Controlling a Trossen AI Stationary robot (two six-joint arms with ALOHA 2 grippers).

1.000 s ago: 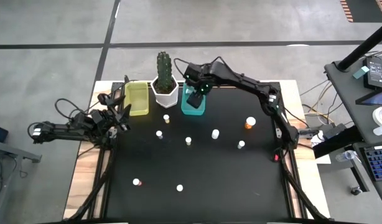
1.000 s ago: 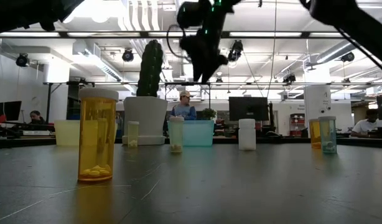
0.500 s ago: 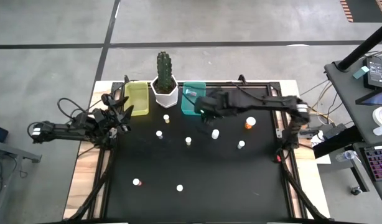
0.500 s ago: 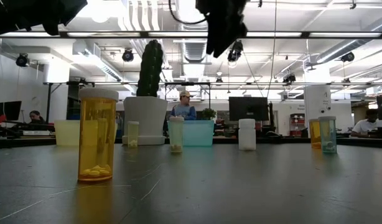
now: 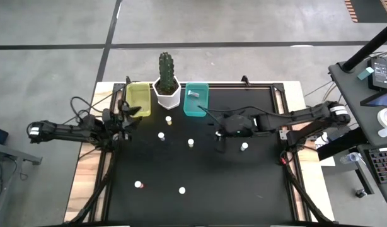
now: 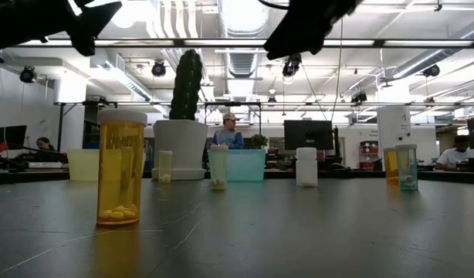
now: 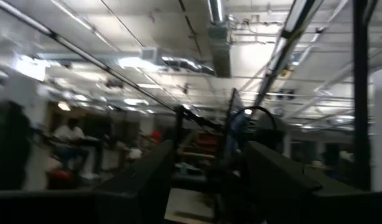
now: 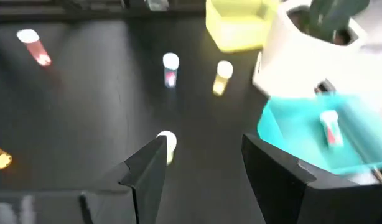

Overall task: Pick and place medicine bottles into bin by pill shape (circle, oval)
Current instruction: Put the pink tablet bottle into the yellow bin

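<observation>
Right gripper point(image 8: 200, 165), fingers spread and empty (probably over mid-table), could topple 1 medicine bottle point(image 8: 167, 142) descending off-centre.

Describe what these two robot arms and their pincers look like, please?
Both arms are dark, slim and jointed, with black cables looping along them. The left arm has a pale patch at its far joint, as does the right arm. Each gripper, like the right gripper, has two flat, dark, angular fingers.

**Cactus, table and room**

A tall green cactus point(image 5: 165, 65) is standing in a white hexagonal pot point(image 5: 167, 97) at the black-topped table's point(image 5: 200, 189) far edge. People are sitting at desks in the room beyond point(image 6: 228, 133).
</observation>
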